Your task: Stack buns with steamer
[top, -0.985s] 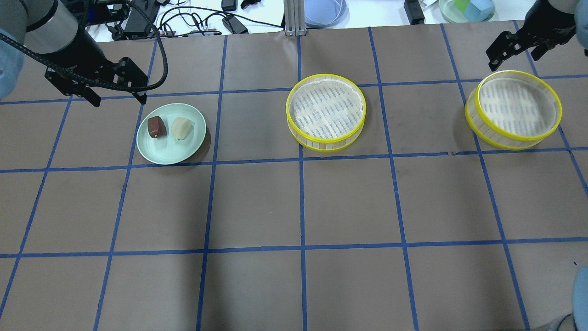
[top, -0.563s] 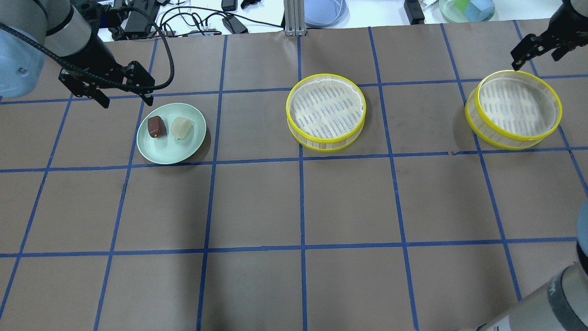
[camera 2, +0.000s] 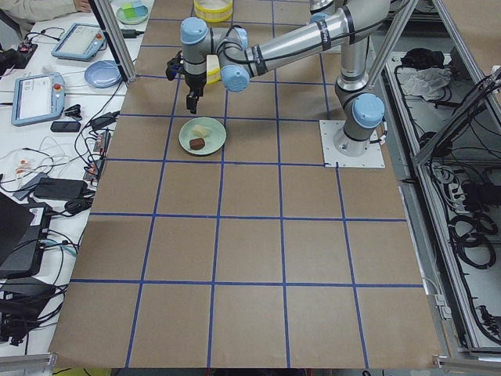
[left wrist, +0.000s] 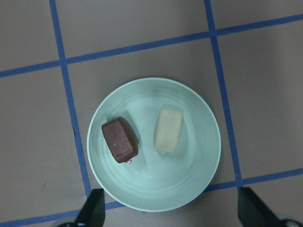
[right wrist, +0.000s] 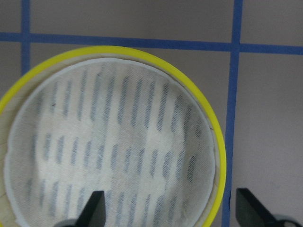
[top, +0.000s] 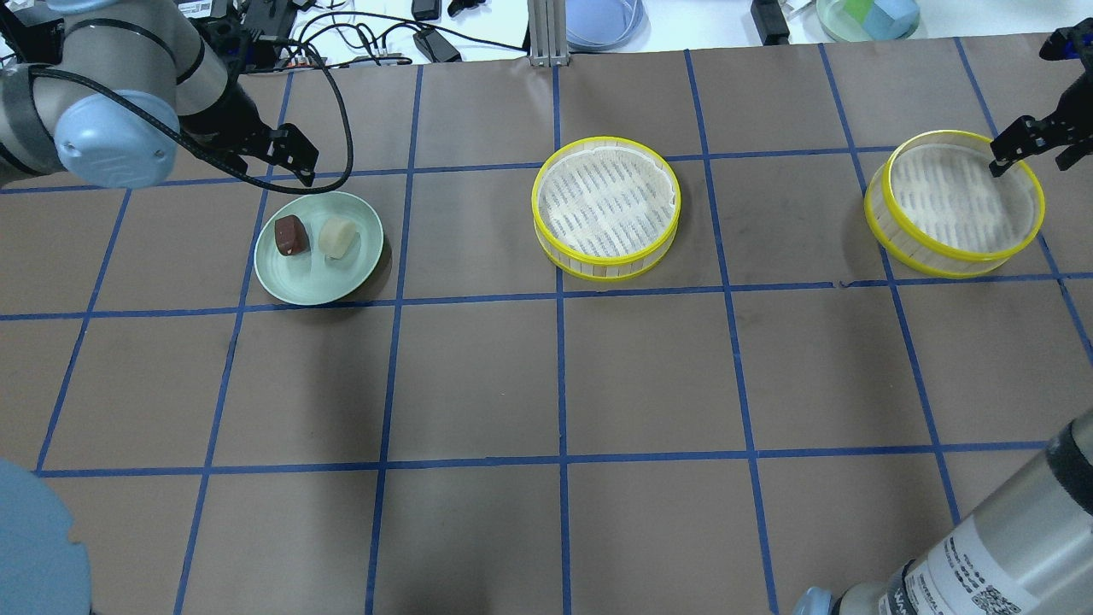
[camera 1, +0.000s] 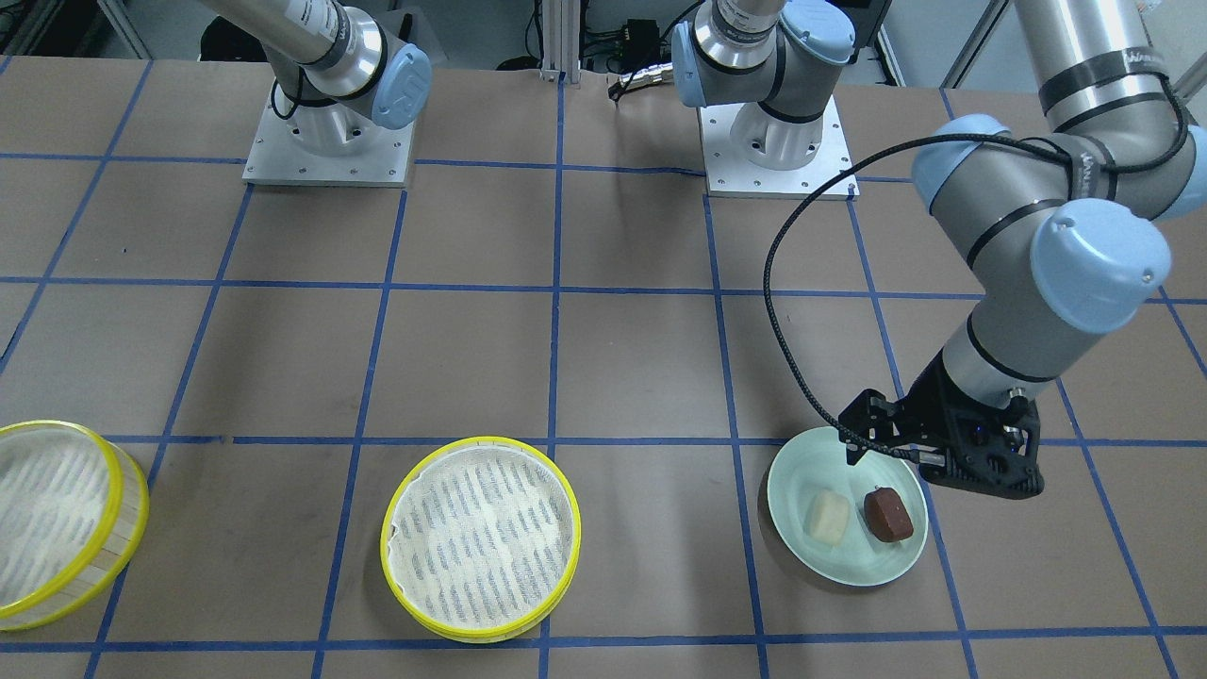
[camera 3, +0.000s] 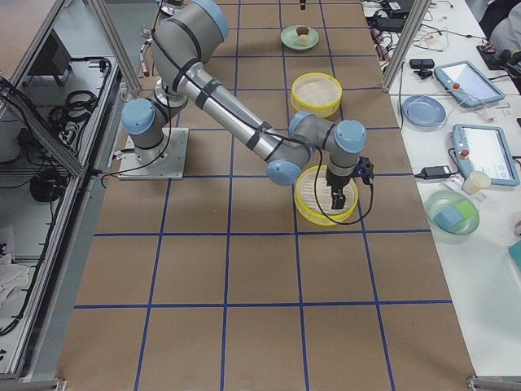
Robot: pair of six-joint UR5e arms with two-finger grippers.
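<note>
A dark reddish-brown bun (top: 290,235) and a cream-white bun (top: 337,237) lie side by side on a mint-green plate (top: 324,286) at the left. The left wrist view shows the brown bun (left wrist: 120,140), the cream bun (left wrist: 168,130) and the plate (left wrist: 156,189) from straight above. My left gripper (top: 282,162) is open and empty, above the plate's far edge. One yellow-rimmed steamer tier (top: 606,205) stands mid-table, a second (top: 952,205) at the right. My right gripper (top: 1031,161) is open and empty over the second tier's far right rim (right wrist: 215,142).
Cables, a blue dish (top: 602,21) and a green container (top: 867,17) lie beyond the table's far edge. The two arm bases (camera 1: 325,141) stand at the robot's side of the table. Blue tape lines grid the brown table (top: 564,384).
My left gripper has moved right, closer to the plate's far edge. My right gripper has moved right and come over the right tier's far rim. Buns and tiers have not moved.
</note>
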